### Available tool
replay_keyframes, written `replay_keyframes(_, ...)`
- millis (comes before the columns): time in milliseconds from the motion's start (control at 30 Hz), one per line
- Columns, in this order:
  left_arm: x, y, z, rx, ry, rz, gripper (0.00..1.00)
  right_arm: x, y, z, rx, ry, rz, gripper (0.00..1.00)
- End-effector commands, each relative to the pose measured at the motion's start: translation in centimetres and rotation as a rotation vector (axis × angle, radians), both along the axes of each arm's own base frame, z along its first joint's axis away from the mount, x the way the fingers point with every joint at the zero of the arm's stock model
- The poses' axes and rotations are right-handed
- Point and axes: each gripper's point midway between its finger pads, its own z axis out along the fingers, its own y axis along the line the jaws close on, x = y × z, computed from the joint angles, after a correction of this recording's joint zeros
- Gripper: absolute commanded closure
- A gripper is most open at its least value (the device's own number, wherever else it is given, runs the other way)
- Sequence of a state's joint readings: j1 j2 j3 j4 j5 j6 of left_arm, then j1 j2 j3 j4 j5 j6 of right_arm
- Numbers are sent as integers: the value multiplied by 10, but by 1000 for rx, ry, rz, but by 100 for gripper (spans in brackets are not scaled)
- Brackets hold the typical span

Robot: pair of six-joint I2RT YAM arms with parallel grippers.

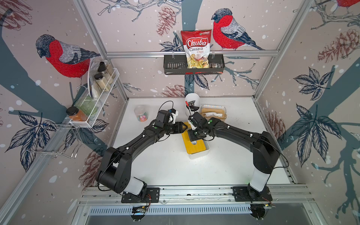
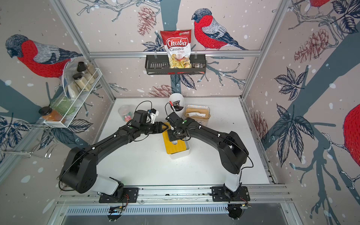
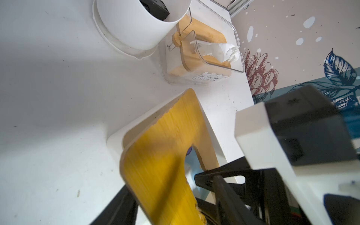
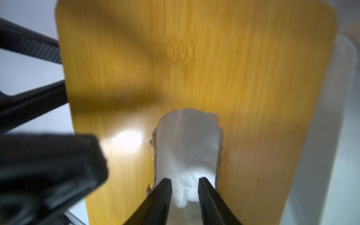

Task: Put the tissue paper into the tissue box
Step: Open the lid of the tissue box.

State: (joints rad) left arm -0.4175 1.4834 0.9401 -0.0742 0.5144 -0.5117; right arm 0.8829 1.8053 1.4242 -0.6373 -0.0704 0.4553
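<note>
Tissue box (image 1: 199, 154) mid-table; yellow lid (image 1: 194, 147) lies on it but skewed, with its far end overhanging the rim. Right claw (image 4: 185, 179) points down at a slant over the lid's slot; its fingers (image 4: 165, 194) are pinched on a tuft of tissue paper (image 4: 186, 155) in the slot, and more white paper shows below. Left claw (image 1: 184, 127) is at the lid's far corner with the lid edge between its fingers (clamped or only straddling: can't tell, wrist view is blurred). Clear dispenser (image 1: 214, 114) and white cup (image 1: 191, 101) stand behind the box.
</note>
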Motion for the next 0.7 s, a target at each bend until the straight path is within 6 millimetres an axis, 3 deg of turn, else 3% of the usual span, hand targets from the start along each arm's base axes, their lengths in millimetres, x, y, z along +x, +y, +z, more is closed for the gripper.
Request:
replay_keyframes(0,-1,-13,12,-113,10,-35,48,3,15,15,81,-35,21,100)
replay_keyframes(333,-2,-17,11,-149,23,-52,84,6,15,23,107,-66,17,100)
replay_keyframes(667,-2,-19,12,-162,28,-63,100,8,17,26,131,-66,20,100)
